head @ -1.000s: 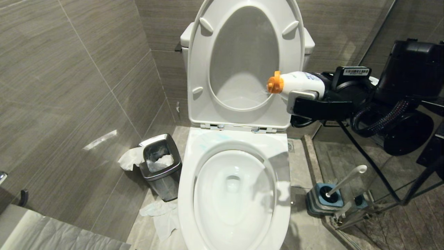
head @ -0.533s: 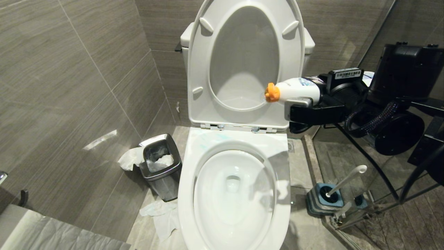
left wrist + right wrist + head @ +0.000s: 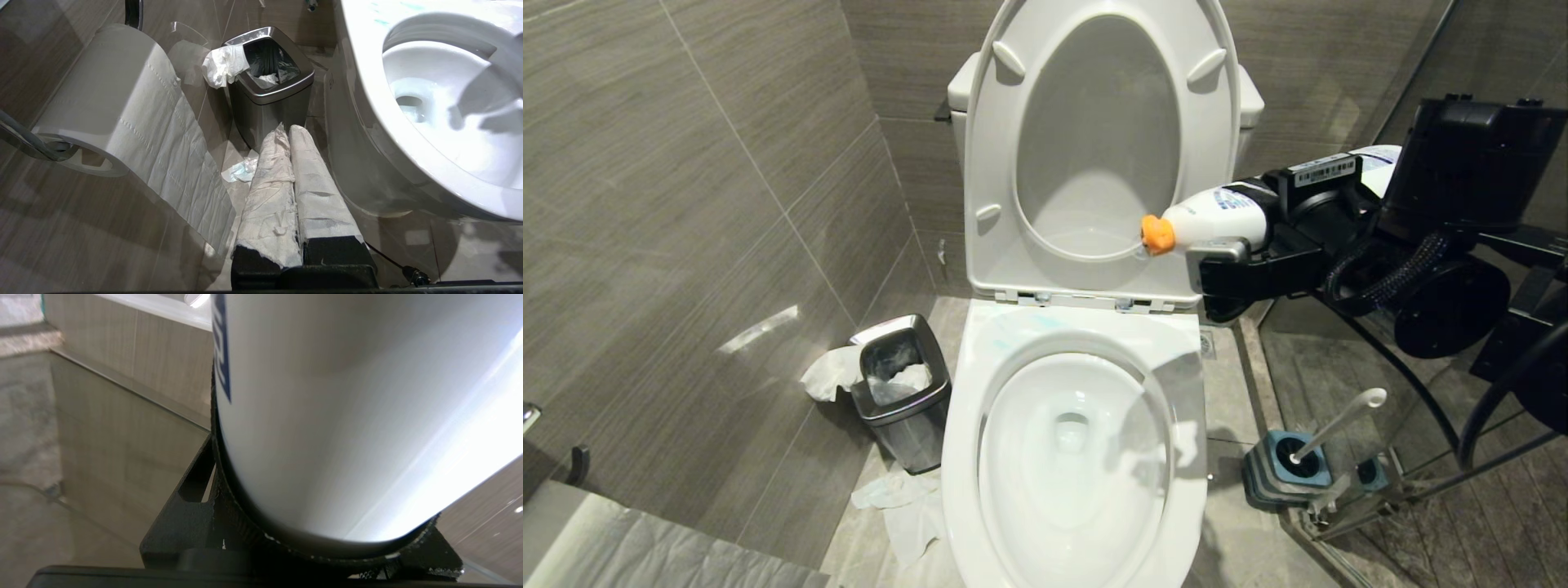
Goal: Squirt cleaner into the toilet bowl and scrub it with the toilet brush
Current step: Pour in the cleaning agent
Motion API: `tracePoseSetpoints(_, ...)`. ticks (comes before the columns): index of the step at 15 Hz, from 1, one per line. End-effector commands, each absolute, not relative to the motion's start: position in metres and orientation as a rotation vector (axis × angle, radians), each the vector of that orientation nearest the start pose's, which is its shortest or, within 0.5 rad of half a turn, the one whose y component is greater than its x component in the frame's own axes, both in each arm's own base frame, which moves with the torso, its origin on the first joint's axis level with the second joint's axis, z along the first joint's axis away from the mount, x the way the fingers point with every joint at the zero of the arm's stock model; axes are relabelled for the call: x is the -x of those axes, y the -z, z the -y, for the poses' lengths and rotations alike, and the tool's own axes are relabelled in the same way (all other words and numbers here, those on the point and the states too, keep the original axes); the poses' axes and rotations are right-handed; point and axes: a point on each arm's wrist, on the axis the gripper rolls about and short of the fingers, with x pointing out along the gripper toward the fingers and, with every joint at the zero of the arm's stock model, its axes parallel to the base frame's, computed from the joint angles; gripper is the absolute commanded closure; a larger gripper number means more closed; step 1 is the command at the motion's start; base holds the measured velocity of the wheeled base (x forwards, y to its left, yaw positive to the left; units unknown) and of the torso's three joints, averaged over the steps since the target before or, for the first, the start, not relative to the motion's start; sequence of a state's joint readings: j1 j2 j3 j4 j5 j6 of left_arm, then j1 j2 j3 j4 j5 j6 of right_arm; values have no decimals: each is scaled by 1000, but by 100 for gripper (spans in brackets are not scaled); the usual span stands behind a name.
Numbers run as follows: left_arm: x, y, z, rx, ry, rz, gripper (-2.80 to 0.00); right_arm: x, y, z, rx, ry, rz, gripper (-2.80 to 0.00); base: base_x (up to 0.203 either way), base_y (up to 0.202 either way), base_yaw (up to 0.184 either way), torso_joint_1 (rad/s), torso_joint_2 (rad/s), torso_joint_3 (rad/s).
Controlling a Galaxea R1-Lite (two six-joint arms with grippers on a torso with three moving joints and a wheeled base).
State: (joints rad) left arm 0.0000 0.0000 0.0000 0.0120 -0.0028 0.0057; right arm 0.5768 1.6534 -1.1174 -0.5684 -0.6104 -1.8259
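The right gripper (image 3: 1225, 257) was clamped round a white bottle (image 3: 1217, 222) with an orange cap (image 3: 1156, 234), held almost level above the back right of the toilet bowl (image 3: 1078, 327), nozzle tipped slightly down; faint turquoise streaks of cleaner (image 3: 1021, 325) lay on the bowl's rear rim, and clear water sat in the basin. The toilet brush (image 3: 1335, 425) stood in its blue-topped holder (image 3: 1286, 469) on the floor to the right. The steel waste bin (image 3: 903, 392) held crumpled tissue. The left gripper (image 3: 291, 163), fingers wrapped in white paper, hung pressed together beside the bin.
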Motion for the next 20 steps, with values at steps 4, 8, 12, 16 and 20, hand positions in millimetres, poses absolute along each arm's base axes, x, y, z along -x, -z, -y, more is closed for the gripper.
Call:
tracePoseSetpoints(4,23,-74,0,-8,3,-13,0,-269,-279,-163,1902,56,-17,0,0,0,0,0,0,0)
tracePoseSetpoints(8,23,-74,0,-8,3,-14,0,-269,-280,-175,1905,59,-11,0,0,0,0,0,0,0)
tracePoseSetpoints(12,23,-74,0,-8,4,-14,0,-273,-278,-190,1903,47,4,0,0,0,0,0,0,0)
tracePoseSetpoints(16,23,-74,0,-8,3,-12,0,-279,-277,-199,1901,43,11,0,0,0,0,0,0,0)
tracePoseSetpoints(20,23,-74,0,-8,4,-13,0,-280,-276,-200,1903,40,11,0,0,0,0,0,0,0)
